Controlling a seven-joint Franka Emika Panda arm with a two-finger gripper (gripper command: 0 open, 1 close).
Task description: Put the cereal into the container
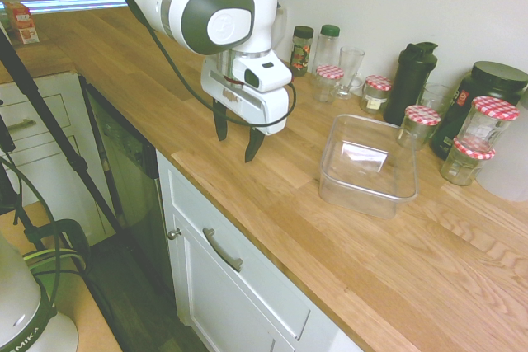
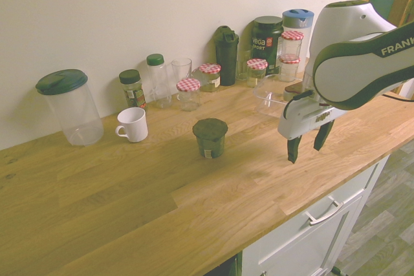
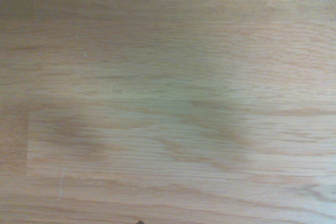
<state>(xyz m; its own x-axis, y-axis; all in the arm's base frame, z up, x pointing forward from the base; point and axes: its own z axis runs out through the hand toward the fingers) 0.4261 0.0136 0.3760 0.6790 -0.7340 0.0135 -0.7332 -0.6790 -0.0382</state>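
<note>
1. Ok so our landmark is the clear tub (image 1: 356, 195). It's sitting flat on the counter (image 1: 285, 195) with its open side up, so we can drop stuff straight in, no lid to mess with.
2. The cereal cup (image 2: 210, 139) is upright on the wood, well apart from the tub and not in it yet. Only the second exterior view shows it; we can't find it in the first.
3. Our gripper (image 2: 305, 155) is just above the counter near the tub, pointing down. The jaws are spread with nothing between them, which makes sense, since we'd want them ready for a grab.
4. The wrist view is just blurry wood, so we reckon we're not lined up with the cup. Next move: shift over to it, then lower around its sides.
5. The checked-lid jars (image 1: 419, 125) stand along the wall side of the tub, probably just stored there. We'd carry the cup high enough to clear the tub's rim; a low swing could shove it.
</note>
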